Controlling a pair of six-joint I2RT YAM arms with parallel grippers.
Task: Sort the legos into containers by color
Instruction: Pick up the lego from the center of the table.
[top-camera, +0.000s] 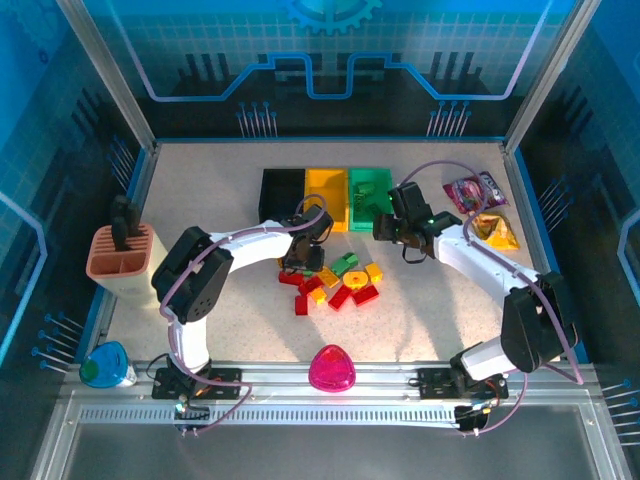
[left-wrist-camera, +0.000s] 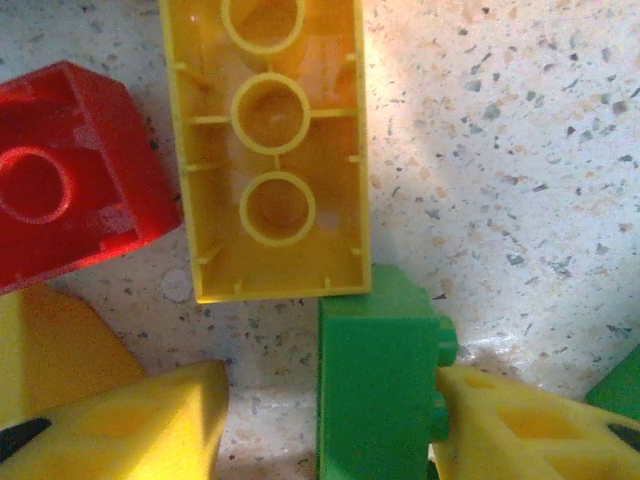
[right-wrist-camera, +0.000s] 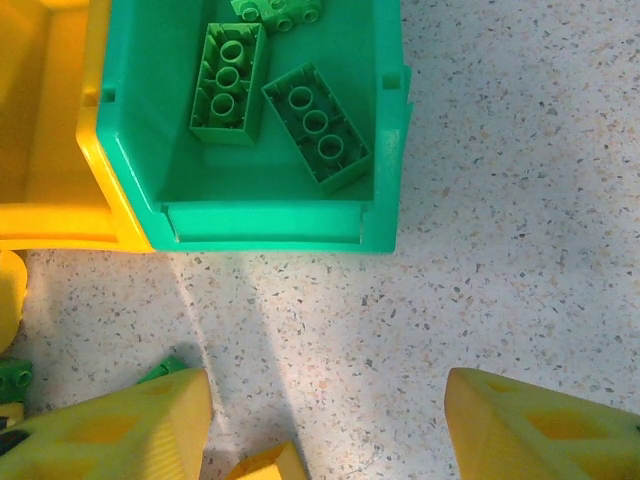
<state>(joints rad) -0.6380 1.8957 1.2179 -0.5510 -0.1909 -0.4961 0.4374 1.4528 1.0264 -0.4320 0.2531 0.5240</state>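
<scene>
Green lego inside left tool

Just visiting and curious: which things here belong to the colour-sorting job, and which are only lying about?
Part of the job: legos, black bin, yellow bin, green bin.
Lying about: pink dome, snack packets, terracotta holder, blue round object.

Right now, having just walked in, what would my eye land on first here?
The bright heap of red, yellow and green legos in the middle of the table, with the left tool low over it. Behind it stand a black bin, a yellow bin and a green bin in a row, the green one already holding green bricks. A glossy pink dome sits alone near the front edge.
</scene>
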